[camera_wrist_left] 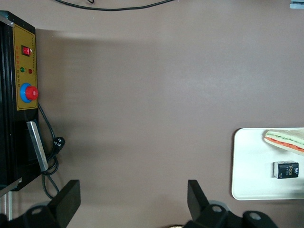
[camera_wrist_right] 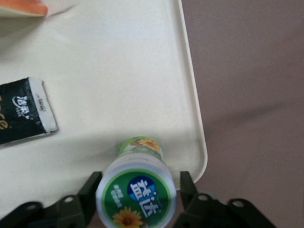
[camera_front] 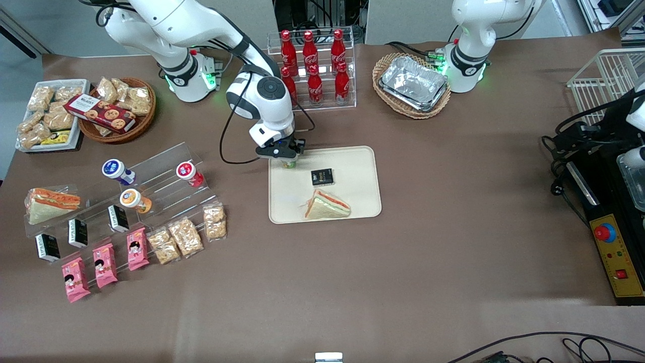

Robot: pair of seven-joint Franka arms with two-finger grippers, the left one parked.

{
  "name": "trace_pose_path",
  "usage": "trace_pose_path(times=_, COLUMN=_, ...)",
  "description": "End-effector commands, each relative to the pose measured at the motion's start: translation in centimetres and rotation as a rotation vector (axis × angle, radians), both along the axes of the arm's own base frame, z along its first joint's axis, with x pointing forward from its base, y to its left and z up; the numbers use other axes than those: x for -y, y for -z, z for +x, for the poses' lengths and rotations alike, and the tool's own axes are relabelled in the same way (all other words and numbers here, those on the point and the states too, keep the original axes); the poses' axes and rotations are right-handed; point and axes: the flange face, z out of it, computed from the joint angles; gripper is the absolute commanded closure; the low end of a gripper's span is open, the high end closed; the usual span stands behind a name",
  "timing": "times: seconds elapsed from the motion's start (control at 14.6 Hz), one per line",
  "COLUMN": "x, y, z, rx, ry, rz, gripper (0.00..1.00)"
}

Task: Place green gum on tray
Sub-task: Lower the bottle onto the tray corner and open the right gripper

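Standing on the tray (camera_wrist_right: 142, 71), the green gum (camera_wrist_right: 136, 190) sits between the end effector (camera_wrist_right: 137, 190) fingers.

Robot lab staged as a snack shop, emergency-stop box (camera_front: 617, 254), cola bottles (camera_front: 315, 63) on acrylic risers

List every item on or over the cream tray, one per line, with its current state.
green gum: upright on the tray, in the corner nearest the cola rack, between the fingers.
gripper: open, fingers apart from the lid.
tray: flat on the table.
black packet: lying flat on the tray.
sandwich: wrapped, lying on the tray.
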Motion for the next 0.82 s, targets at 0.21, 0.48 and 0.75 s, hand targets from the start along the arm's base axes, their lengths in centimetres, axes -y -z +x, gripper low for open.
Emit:
trace_pose_path(times=0.21, x=0.8, y=-1.2, z=2.1, rx=0.044, ry=0.018, rz=0.015, gripper=0.0)
trace_pose_path(times=0.48, x=0.4, y=-7.4, z=4.3, rx=0.144, ry=0.01, rz=0.04, gripper=0.0)
trace_pose_path(times=0.75, x=-0.2, y=-15.0, z=7.7, rx=0.075, ry=0.0, rz=-0.065, gripper=0.0)
